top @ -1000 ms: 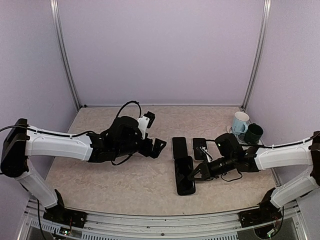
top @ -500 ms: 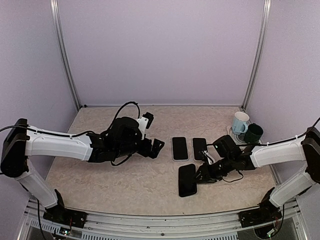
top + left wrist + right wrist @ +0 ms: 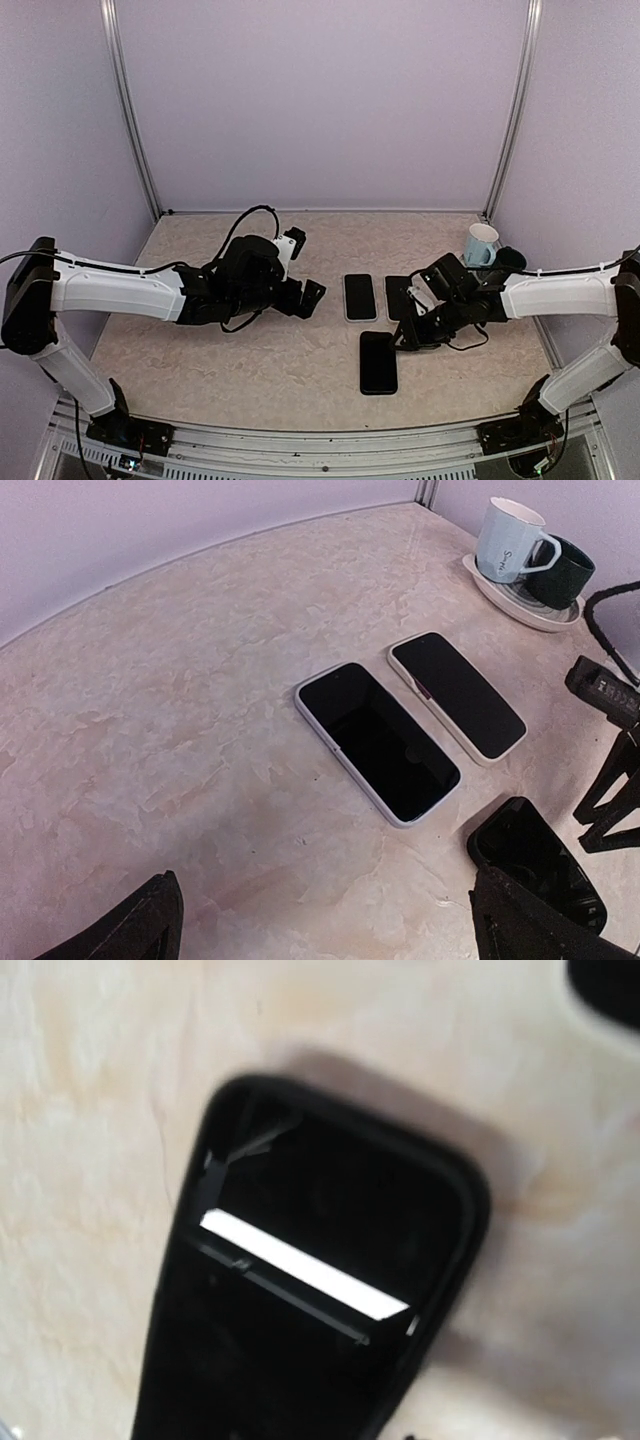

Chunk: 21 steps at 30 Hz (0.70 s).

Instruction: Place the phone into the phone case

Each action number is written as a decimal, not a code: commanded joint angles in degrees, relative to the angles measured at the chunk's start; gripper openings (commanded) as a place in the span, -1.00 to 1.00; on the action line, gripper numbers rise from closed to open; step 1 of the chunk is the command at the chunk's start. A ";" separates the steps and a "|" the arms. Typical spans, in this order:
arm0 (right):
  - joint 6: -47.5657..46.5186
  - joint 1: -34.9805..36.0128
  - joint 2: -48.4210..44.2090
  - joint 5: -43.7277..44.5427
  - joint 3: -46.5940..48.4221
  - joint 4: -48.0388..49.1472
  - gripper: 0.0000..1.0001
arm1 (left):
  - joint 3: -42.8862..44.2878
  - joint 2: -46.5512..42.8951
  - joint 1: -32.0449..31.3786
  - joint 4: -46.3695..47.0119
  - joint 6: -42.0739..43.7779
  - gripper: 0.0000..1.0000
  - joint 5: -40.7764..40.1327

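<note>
On the table [image 3: 300, 370], black phone [image 3: 378, 362] just beside parted right jaws; left jaws wide apart

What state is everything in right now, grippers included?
Left gripper: open, empty, above the table.
Right gripper: fingers parted, holding nothing.
Black phone-shaped slab: flat on table, ungripped; phone or case unclear.
Left pale-cased phone: flat, screen up.
Right pale-cased phone: flat, screen up.
Pale mug: upright on saucer.
Dark mug: upright on saucer.
</note>
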 commanded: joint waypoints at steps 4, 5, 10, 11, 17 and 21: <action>-5.36 -0.44 -1.82 12.26 5.21 -7.54 -0.32 | 1.31 0.91 0.43 -1.10 -0.04 0.98 -1.95; -5.57 -0.62 -2.27 14.40 5.59 -7.89 -0.32 | 1.25 0.86 0.47 -1.19 -0.03 0.98 -2.23; -7.03 -3.68 -7.46 25.50 4.83 -5.22 -0.21 | 0.87 0.72 1.34 -2.64 -0.93 0.98 -5.72; -7.35 -4.41 -9.03 28.93 4.11 -3.85 -0.14 | 0.54 0.61 1.75 -2.78 -1.61 0.98 -7.01; -11.89 -9.41 -21.59 47.68 -6.55 12.38 0.58 | -4.46 -3.12 8.26 -2.82 -8.81 0.98 -12.86; -15.15 -11.65 -27.66 49.46 -13.36 23.67 0.87 | -9.16 -7.15 14.87 -2.88 -13.31 0.98 -16.85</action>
